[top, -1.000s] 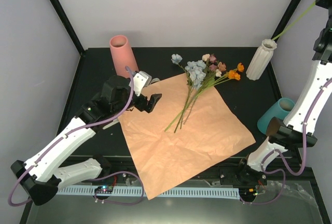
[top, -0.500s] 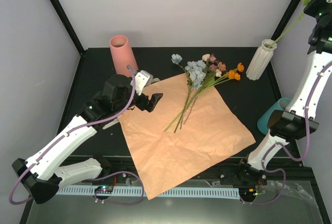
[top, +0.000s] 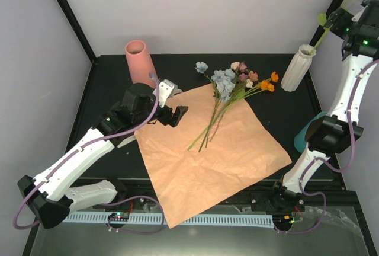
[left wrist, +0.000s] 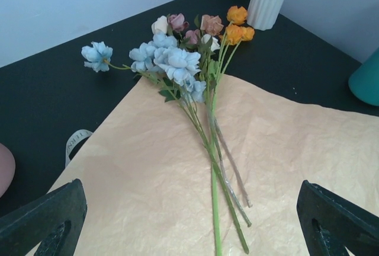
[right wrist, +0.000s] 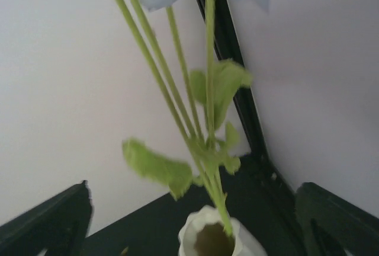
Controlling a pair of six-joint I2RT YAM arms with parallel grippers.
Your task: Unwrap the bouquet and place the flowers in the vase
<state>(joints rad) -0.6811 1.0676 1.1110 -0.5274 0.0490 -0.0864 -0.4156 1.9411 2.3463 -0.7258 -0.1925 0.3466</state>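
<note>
Pale blue blur at the top edge of my right wrist view is all I get of the blooms on the green stems (right wrist: 177,90) standing in the white ribbed vase (top: 296,66); overhead they run out of the top right corner. Only the vase's scalloped rim shows at the bottom of that wrist view, and how deep the stems reach inside is hidden. A teal vase (left wrist: 367,81) is cut by the edge of the left wrist view and, overhead, half covered by my right arm. A strip of white ribbon (left wrist: 74,141) on the bench (top: 112,78) carries lettering I cannot read.

The right end effector (right wrist: 192,188) stands wide apart, a finger at either lower corner of its view, the stems passing between them and touching neither. The left end effector (left wrist: 189,208) is likewise spread wide and holds nothing; it hangs above the far left corner of the peach paper sheet (top: 207,161).

The flowers (top: 228,84) lie loose on that flat sheet, blooms past its far edge over the bench, the orange ones close beside the white vase.

My right arm rises tall from its base, wrist bent over above the vase mouth. My left arm stretches low and diagonally from the near left corner, near a pink vase (top: 139,60).
</note>
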